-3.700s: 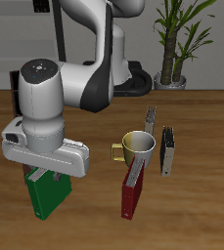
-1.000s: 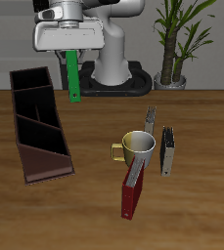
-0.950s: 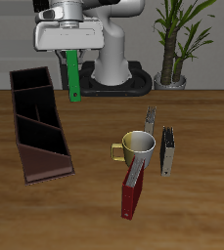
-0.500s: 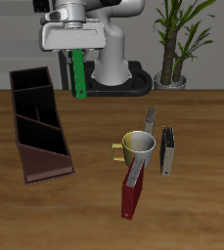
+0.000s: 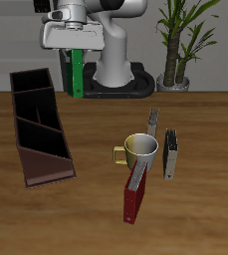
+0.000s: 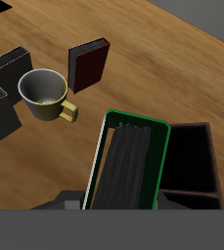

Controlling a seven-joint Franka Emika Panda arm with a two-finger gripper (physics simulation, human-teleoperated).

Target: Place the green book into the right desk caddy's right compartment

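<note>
Desk (image 5: 96, 214): front strip open. Caddy (image 5: 38, 125) along one side edge, sloped panel toward the front, right compartment (image 5: 32, 82) at the back end. End effector (image 5: 75, 52) high above the back edge, clamped on the book (image 5: 76, 72), which hangs upright, clear of the caddy. Mug (image 5: 139, 149) mid-desk.

One green book (image 5: 76, 70), one dark red book (image 5: 134, 195) and two grey-black books (image 5: 171, 155). One yellow mug (image 5: 138, 151). One desk caddy (image 5: 38, 122) and one potted plant (image 5: 182, 40).
</note>
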